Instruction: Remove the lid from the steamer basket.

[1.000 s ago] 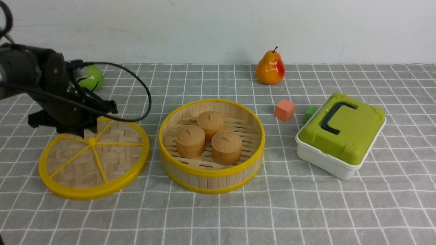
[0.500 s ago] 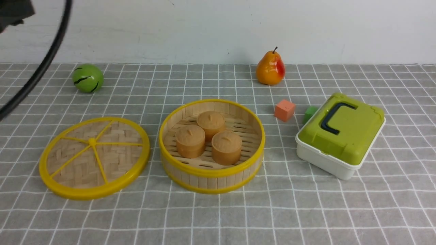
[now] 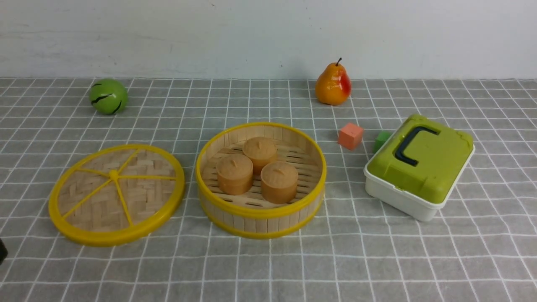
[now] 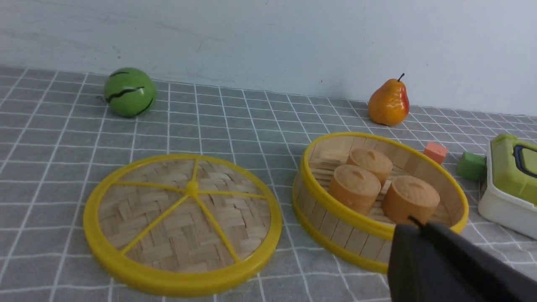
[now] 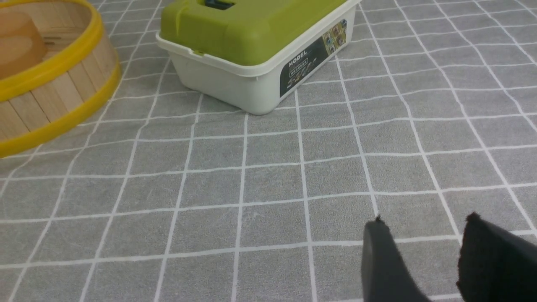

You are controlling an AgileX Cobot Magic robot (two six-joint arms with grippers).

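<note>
Your right gripper [image 5: 426,218] is open: its own wrist view shows two dark fingers [image 5: 377,260] apart over bare grey checked cloth [image 5: 251,188] with nothing between them. Ahead of it stands the white box with a green lid [image 5: 251,37], and only this view shows the printed label on the box's side. Ahead and toward the robot's left you catch the edge of the steamer basket [image 5: 50,88].

Your left gripper [image 4: 423,239] shows in its wrist view as one dark mass, because it is closed, with nothing in it. Ahead of it the lid [image 4: 182,224] lies flat on the cloth, off the basket [image 4: 335,226] and just beside it without touching.

The front view gives you the full layout: lid [image 3: 116,195], basket [image 3: 260,212] holding three brown buns [image 3: 235,174], box [image 3: 419,167], pear [image 3: 333,84], green ball [image 3: 108,96] and two small cubes [image 3: 350,136].
</note>
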